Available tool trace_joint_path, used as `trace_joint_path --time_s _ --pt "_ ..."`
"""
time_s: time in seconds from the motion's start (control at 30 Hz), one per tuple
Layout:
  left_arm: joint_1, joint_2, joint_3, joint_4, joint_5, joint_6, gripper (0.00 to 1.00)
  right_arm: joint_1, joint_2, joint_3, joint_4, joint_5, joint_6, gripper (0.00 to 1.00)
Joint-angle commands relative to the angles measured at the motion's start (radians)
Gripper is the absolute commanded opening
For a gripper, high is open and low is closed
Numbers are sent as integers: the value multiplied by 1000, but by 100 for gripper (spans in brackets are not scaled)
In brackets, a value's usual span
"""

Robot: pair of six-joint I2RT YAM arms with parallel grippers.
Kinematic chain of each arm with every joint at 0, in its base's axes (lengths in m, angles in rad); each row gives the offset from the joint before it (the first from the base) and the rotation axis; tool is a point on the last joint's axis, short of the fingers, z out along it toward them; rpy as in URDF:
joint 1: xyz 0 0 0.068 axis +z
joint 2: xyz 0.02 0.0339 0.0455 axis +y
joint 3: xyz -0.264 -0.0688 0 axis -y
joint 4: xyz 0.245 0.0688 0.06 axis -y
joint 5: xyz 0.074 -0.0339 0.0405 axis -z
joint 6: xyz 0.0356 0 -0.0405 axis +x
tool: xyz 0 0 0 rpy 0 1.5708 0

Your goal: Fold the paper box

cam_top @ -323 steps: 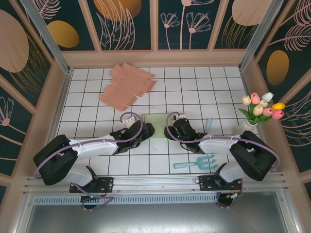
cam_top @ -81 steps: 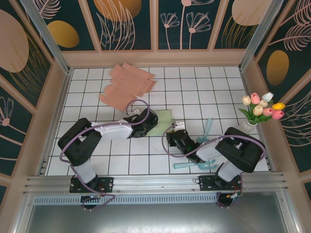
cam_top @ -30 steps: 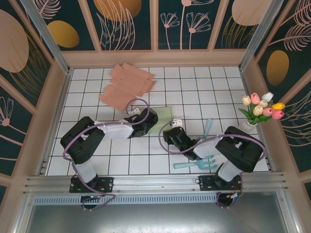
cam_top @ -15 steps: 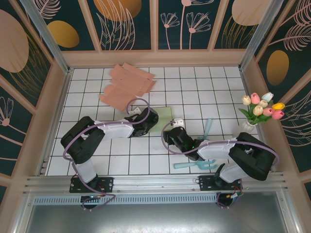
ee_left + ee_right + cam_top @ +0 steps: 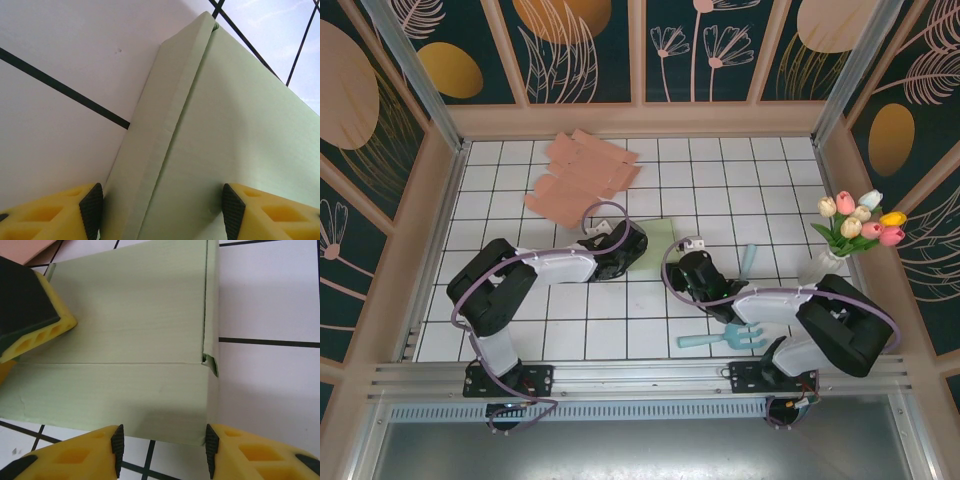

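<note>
The pale green paper box (image 5: 660, 233) lies on the white gridded table between my two arms, its top closed flat. My left gripper (image 5: 631, 246) is at its left end, open. In the left wrist view the box (image 5: 220, 125) and its folded side wall fill the gap between the left gripper's (image 5: 162, 212) pads. My right gripper (image 5: 681, 266) is at the near right corner. In the right wrist view the box (image 5: 130, 335) sits just ahead of the open right gripper (image 5: 164, 450), untouched by its pads, with a small tab sticking out at the right corner. The left gripper's yellow finger (image 5: 35, 320) rests on the box top.
A pile of flat pink cardboard blanks (image 5: 582, 178) lies at the back left. A teal garden fork (image 5: 725, 338) and a teal handle (image 5: 748, 260) lie near the right arm. A vase of tulips (image 5: 855, 225) stands by the right wall. Wooden walls ring the table.
My right gripper has shifted to the right and slightly away from me along the box's near side. The left gripper and the box have stayed put.
</note>
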Motion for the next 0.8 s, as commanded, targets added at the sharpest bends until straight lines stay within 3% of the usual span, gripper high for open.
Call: trace_joint_path --time_s 0.0,0.77 --pt "-14 77 -16 -122 95 5 64 -13 28 -6 100 -64 9 48" --pt "-14 54 -18 -121 164 -6 70 -24 135 -8 209 -121 14 45"
